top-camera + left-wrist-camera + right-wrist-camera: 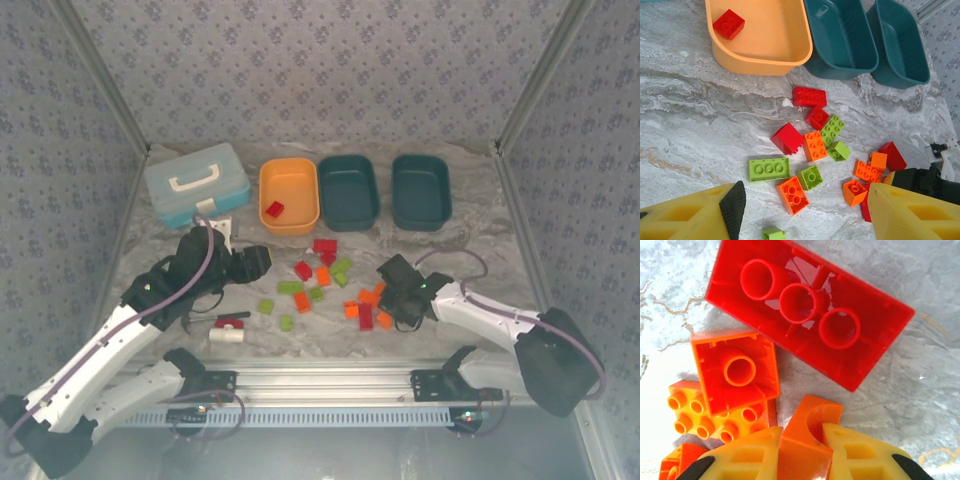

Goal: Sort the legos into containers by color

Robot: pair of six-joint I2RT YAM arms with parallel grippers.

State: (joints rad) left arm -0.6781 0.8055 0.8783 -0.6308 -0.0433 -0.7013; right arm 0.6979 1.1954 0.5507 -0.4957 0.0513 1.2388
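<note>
— Where do the tubs stand?
— Along the top of the tabletop (500,265): the orange tub (289,228), a red brick (274,209) inside, then two teal tubs (348,190) to its right.
— And the claws?
— The right claw (802,452) pinches an orange brick (807,432) right of the pile (318,280); the teal tubs lie straight up-frame, so that arm looks nearer. The left claw (805,207) gapes wide, empty, farther left.

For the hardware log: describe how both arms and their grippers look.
The left arm and right arm have white links, black joints and a lilac cable running outside. Left gripper fingers and right gripper fingers are yellow moulded plastic with black pads.
</note>
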